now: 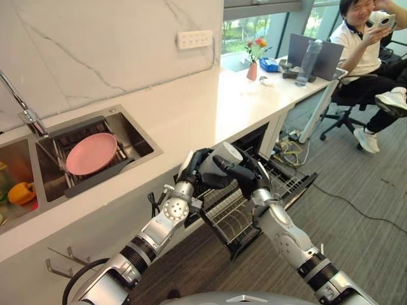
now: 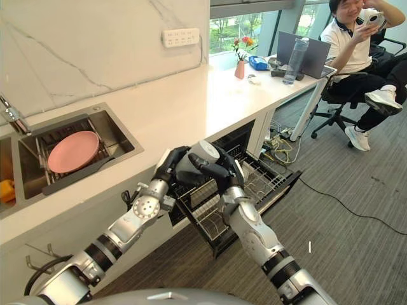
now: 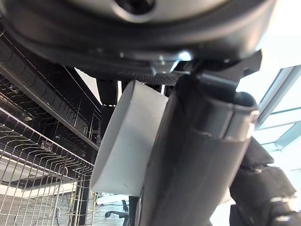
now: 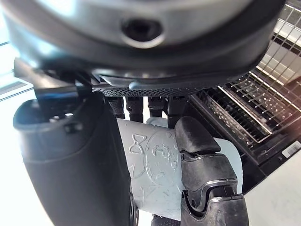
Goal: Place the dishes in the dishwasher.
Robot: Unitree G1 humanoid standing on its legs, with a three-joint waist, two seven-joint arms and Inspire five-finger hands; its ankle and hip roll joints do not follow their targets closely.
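White cup point(image 1: 224, 157) gripped by both: left robot hand point(image 1: 193, 166) and right robot hand point(image 1: 240, 175) curled round it, held above pulled-out dishwasher rack point(image 1: 238, 213). Step: loading. Next: left fingers to be eased off, cup kept in right hand. Pink plate point(image 1: 91, 153) left in sink point(image 1: 137, 136).

Both hands point(image 1: 238, 173) grip white cup point(image 1: 224, 154) over dishwasher rack point(image 1: 245, 210).

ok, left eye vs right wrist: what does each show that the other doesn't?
Left eye alone: the pink plate in the sink, a yellow pepper, the faucet, and a seated person at the desk.
Right wrist alone: the embossed pattern on the white cup.
Both: that cup, gripped by the left hand and right hand, above the open dishwasher rack.
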